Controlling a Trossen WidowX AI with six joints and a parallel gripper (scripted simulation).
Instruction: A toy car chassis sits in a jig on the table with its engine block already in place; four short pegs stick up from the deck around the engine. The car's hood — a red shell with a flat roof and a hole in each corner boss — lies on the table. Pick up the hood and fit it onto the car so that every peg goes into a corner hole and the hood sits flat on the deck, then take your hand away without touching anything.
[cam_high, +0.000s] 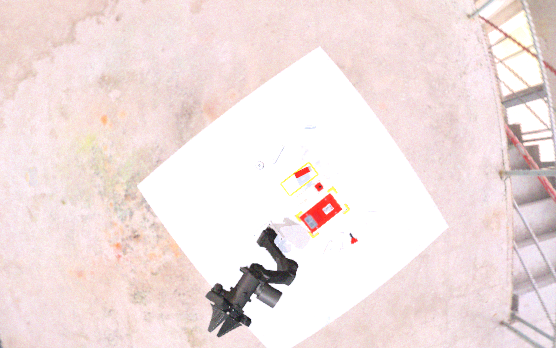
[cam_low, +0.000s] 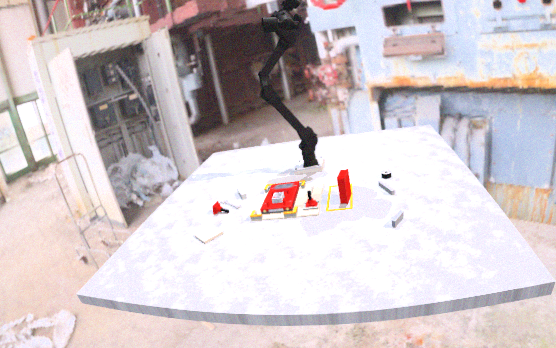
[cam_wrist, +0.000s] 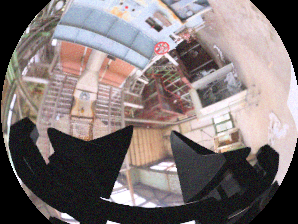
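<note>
Overexposed white table, soft blur throughout, fisheye wrist view, faint shadows.

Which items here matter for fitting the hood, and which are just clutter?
Job: red hood, standing in a yellow outline; car chassis in its jig; gripper, open, empty.
Lying about: red cone-like piece; grey block; flat strip; small black part.

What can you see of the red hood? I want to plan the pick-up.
The hood is a glossy red, plastic-looking shell standing on edge, not lying flat, inside a yellow outlined rectangle on the table, right of the car in its jig. From above, only a narrow red strip shows at one end of the outline. Its corner holes are too small to make out. Nothing touches it but the table; the gripper is raised far away, holding nothing.
</note>
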